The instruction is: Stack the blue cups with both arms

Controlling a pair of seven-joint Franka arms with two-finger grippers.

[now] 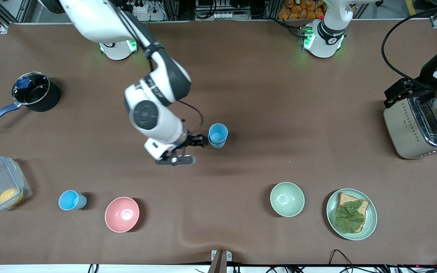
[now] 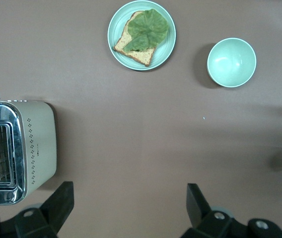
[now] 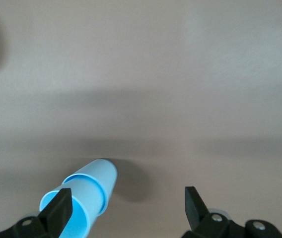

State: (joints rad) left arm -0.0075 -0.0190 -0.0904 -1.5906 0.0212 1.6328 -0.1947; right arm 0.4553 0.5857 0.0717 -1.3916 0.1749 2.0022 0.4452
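Observation:
Two light-blue cups (image 1: 217,135) stand nested in one stack at the middle of the table. They also show in the right wrist view (image 3: 84,196). My right gripper (image 1: 202,142) is open and empty up over the table, higher than this stack and off to its side, on the side toward the right arm's end. In the right wrist view (image 3: 126,208) one finger (image 3: 60,210) is at the stack's rim, and the cups are not between the jaws. A third blue cup (image 1: 72,200) stands alone near the pink bowl. My left gripper (image 2: 131,203) is open and empty, up over the table by the toaster.
A pink bowl (image 1: 122,214) and a pale green bowl (image 1: 287,199) stand near the front camera. A plate (image 1: 370,223) holds toast with a leaf. A toaster (image 1: 412,129) stands at the left arm's end. A black pot (image 1: 36,93) and a plastic container (image 1: 0,187) stand at the right arm's end.

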